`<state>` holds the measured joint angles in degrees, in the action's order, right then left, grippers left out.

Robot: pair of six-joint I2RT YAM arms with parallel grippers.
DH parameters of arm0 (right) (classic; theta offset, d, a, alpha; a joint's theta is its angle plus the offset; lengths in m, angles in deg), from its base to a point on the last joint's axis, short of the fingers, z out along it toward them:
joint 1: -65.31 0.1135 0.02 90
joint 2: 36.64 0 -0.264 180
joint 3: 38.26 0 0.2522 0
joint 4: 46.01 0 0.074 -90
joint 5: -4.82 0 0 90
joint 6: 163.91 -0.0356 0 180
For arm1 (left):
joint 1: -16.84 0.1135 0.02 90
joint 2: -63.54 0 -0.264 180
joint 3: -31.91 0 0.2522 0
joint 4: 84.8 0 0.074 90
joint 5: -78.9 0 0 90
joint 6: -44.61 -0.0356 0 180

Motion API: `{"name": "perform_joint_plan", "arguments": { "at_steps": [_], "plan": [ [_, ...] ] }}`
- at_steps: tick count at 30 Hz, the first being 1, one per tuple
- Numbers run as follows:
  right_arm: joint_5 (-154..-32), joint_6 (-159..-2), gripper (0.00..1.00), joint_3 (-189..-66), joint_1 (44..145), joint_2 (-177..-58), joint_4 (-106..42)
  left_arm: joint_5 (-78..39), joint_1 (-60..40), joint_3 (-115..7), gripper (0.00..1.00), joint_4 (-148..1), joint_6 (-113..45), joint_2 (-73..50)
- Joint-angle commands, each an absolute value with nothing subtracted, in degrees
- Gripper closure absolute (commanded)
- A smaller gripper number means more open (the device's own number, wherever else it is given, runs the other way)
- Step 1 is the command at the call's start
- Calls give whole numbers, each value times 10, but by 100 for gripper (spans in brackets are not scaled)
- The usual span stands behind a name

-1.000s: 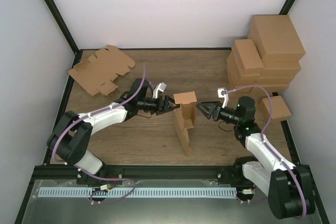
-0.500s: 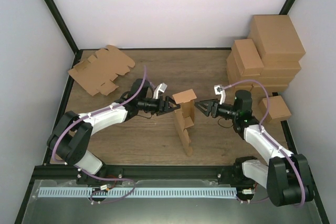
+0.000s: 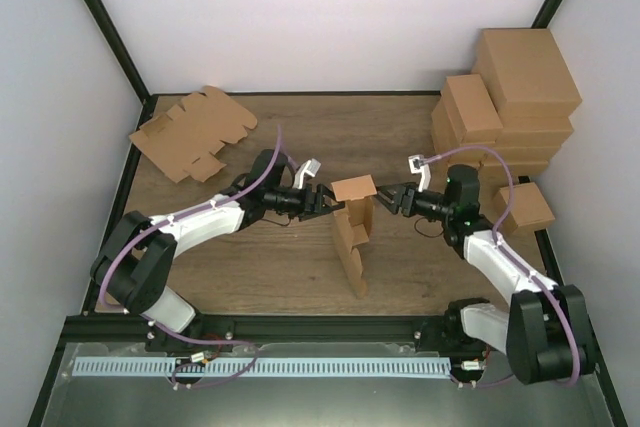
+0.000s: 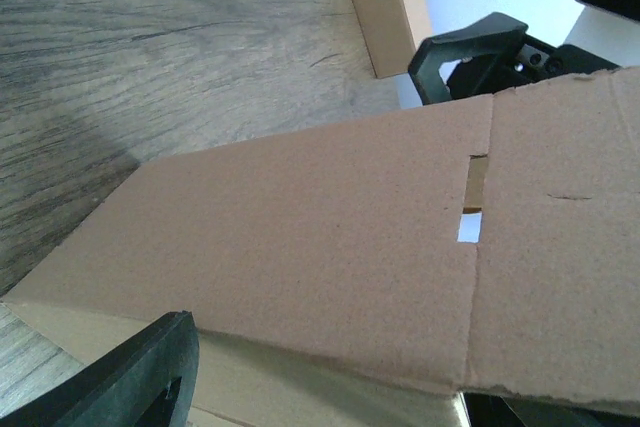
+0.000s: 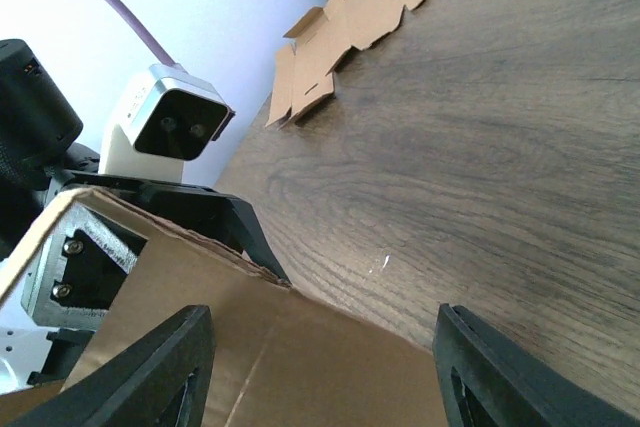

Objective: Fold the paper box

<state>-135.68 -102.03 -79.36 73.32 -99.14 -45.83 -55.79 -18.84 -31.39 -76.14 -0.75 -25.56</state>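
The thin plain brown die-cut cardboard paper box (image 3: 350,235) stands upright and partly folded near the middle of the dark wood-grain table (image 3: 300,137), its top flap tipped over level between the two arms. The left gripper (image 3: 325,199) presses in against the box's left side. Its wrist view is filled by a bare cardboard panel with a small slot, with only one black finger (image 4: 130,387) showing beneath, so I cannot tell whether this claw is clamped or merely alongside. The right gripper (image 3: 384,197) meets the flap from the other side, its black fingers (image 5: 150,372) spread wide apart with the cardboard edge lying between them. A pile of flat notched brown cardboard blanks (image 3: 190,132) lies at the far left corner. Stacked plain brown cartons (image 3: 510,97) stand at the far right, with one small brown carton (image 3: 525,207) just in front of them.
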Motion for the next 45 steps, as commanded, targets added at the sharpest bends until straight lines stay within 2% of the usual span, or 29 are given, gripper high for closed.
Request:
{"name": "perform_joint_plan", "arguments": {
  "at_steps": [1,12,17,28,34,43,45],
  "plan": [
    [-1424,-994,38,-852,729,-1038,-454,-557,-191,-327,28,-748,-26,-269],
    [-1430,-932,38,-887,730,-1058,-375,-559,-191,-336,28,-741,-29,-274],
    [-1416,-894,44,-902,731,-1082,-318,-555,-191,-346,27,-730,-35,-272],
    [-1399,-888,47,-893,731,-1079,-309,-521,-191,-370,27,-649,-68,-232],
    [-1401,-891,47,-893,731,-1075,-314,-475,-189,-372,21,-554,-105,-178],
    [-1403,-895,47,-894,731,-1057,-314,-430,-173,-411,21,-496,-124,-114],
    [-1404,-894,47,-895,731,-1055,-312,-420,-172,-432,16,-491,-134,-123]
  ]
}}
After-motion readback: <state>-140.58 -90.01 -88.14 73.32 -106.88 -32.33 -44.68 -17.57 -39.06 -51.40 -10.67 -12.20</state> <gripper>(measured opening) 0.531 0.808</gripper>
